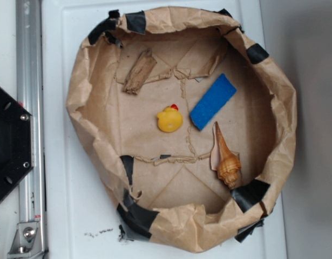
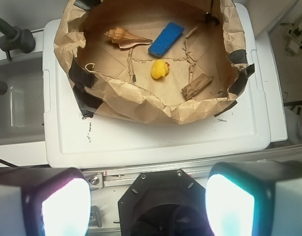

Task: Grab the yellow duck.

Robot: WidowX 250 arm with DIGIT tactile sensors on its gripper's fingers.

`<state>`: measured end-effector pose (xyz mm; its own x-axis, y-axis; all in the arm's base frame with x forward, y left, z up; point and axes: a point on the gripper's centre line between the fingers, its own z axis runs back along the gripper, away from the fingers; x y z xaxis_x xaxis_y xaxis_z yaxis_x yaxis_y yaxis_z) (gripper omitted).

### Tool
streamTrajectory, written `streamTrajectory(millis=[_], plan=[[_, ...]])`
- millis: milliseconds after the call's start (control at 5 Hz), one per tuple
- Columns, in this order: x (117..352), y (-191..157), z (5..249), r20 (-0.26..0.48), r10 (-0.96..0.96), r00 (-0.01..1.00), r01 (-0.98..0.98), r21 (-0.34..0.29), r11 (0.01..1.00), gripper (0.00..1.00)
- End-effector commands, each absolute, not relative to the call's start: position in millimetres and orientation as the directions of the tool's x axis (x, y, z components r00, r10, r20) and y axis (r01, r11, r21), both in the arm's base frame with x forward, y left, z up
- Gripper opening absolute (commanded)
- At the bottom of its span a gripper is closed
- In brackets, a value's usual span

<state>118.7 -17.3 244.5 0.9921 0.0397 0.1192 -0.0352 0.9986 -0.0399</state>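
Duck [image 1: 169, 120] sits mid-bowl, open from above. Sponge [image 1: 213, 101] just beside it on the shell [image 1: 226, 158] side, narrow gap. Wood [image 1: 139, 72] well apart. Crumpled paper wall [image 1: 85, 91] rings everything, blocking side approach.

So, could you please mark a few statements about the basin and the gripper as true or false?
1. The duck lies inside the paper basin. True.
2. The gripper is shut on the duck. False: it is open, far from the basin.
3. The sponge rests on top of the duck. False: they lie apart.
4. The shell lies inside the basin. True.
5. A wood piece lies in the basin. True.
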Motion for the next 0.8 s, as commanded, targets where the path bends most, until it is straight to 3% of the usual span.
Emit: streamTrajectory(millis=[0,200,400,600], plan=[[118.7,-17.3,244.5,0.119,0.04,0.992,-0.035,-0.04,0.999,1.0],[157.8,-5.5,239.5,0.212,-0.042,0.976,0.059,-0.075,0.995,1.0],[193.8,3.8,215.2,0.187,-0.064,0.98,0.071,-0.034,0.997,1.0],[223.1,15.0,170.3,0.134,-0.092,0.987,0.097,-0.025,0.995,1.0]])
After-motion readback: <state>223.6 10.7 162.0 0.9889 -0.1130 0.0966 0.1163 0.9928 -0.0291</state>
